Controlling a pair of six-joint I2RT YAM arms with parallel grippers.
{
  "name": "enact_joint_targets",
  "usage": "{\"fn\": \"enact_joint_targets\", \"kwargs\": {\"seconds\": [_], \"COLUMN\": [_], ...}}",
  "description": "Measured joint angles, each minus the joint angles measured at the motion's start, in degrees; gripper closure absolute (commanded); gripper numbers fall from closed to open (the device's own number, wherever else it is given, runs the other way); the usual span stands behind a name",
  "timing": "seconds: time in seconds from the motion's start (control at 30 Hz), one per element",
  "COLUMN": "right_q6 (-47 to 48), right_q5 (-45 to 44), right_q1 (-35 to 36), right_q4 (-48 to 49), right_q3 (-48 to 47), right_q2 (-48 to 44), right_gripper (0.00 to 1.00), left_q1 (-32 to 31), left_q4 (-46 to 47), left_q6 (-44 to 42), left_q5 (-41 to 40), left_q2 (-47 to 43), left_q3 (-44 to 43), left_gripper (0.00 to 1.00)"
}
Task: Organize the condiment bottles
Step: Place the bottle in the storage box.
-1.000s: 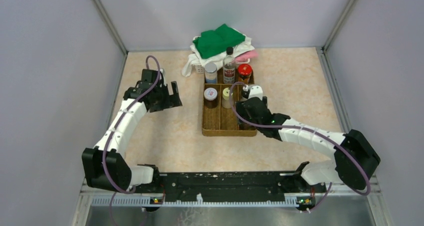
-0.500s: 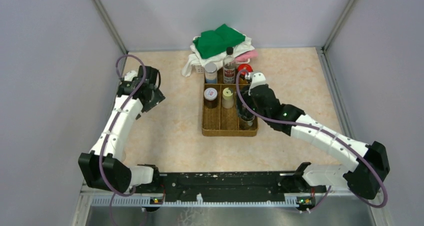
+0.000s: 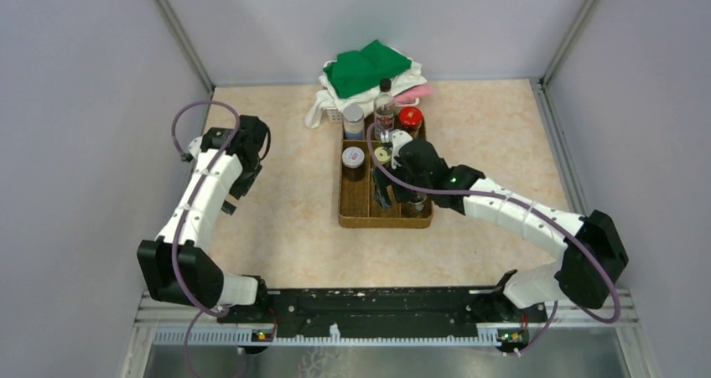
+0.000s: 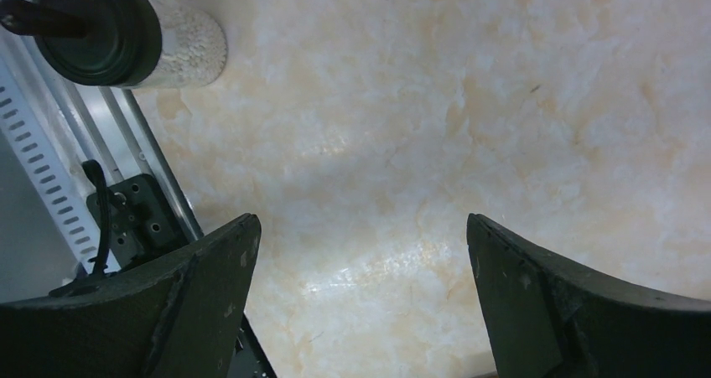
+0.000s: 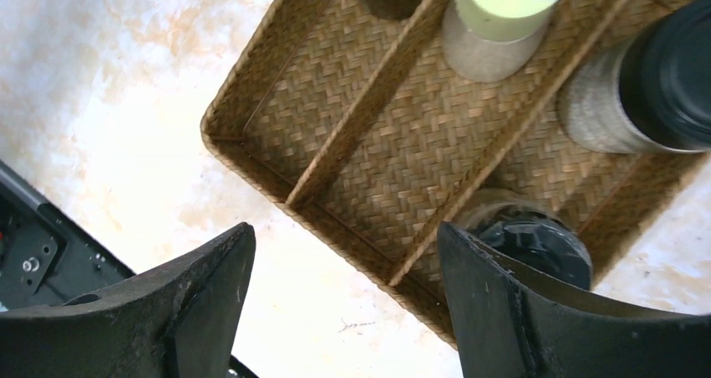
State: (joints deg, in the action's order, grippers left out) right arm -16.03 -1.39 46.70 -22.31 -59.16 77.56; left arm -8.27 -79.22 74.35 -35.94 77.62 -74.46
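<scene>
The condiment bottles stand mostly in the brown woven tray [image 3: 355, 212]: a grey-lidded one [image 3: 354, 119], a tall clear black-capped one [image 3: 385, 108], a red-lidded one [image 3: 410, 118] and a white-lidded jar [image 3: 354, 158]. My right gripper [image 3: 396, 195] hangs open over the tray's near half, holding nothing. Its wrist view shows a yellowish-lidded bottle [image 5: 501, 13], a black-lidded jar [image 5: 662, 76] and another black-capped bottle [image 5: 537, 242] beside the right finger [image 5: 511, 311]. My left gripper [image 3: 237, 185] is open above bare table by the left wall. A black-lidded bottle [image 4: 126, 34] stands ahead of it.
A pile of green and white cloths [image 3: 369, 72] lies behind the tray at the back wall. A metal rail [image 4: 59, 185] runs along the table's near edge, close to the black-lidded bottle. The tray's dividers [image 5: 377, 118] make three lanes.
My right gripper has swung from the tray's right side to over its middle and near end. My left arm has drawn back toward the left wall, gripper pointing down.
</scene>
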Motion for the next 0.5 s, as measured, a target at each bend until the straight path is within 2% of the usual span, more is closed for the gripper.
{"fn": "enact_joint_targets", "kwargs": {"seconds": [0.17, 0.3, 0.43, 0.5], "right_q6": [0.0, 0.7, 2.2, 3.0], "right_q5": [2.9, 3.5, 3.7, 3.7], "right_q1": [0.1, 0.1, 0.1, 0.1], "right_q4": [0.0, -0.5, -1.5, -1.5], "right_q3": [-0.2, -1.3, -3.7, -4.4], "right_q2": [1.7, 2.6, 4.2, 5.0], "right_gripper": [0.22, 0.22, 0.22, 0.22], "left_q1": [1.3, 3.1, 5.6, 6.7], "left_q4": [-1.4, -0.7, -0.7, -0.7], "left_q6": [3.7, 8.3, 12.6, 10.8], "left_q5": [-2.5, -2.4, -1.9, -0.9], "left_q2": [6.2, 11.1, 12.0, 12.8], "left_q3": [-3.7, -3.4, -2.2, -3.3], "left_gripper": [0.01, 0.01, 0.01, 0.01]}}
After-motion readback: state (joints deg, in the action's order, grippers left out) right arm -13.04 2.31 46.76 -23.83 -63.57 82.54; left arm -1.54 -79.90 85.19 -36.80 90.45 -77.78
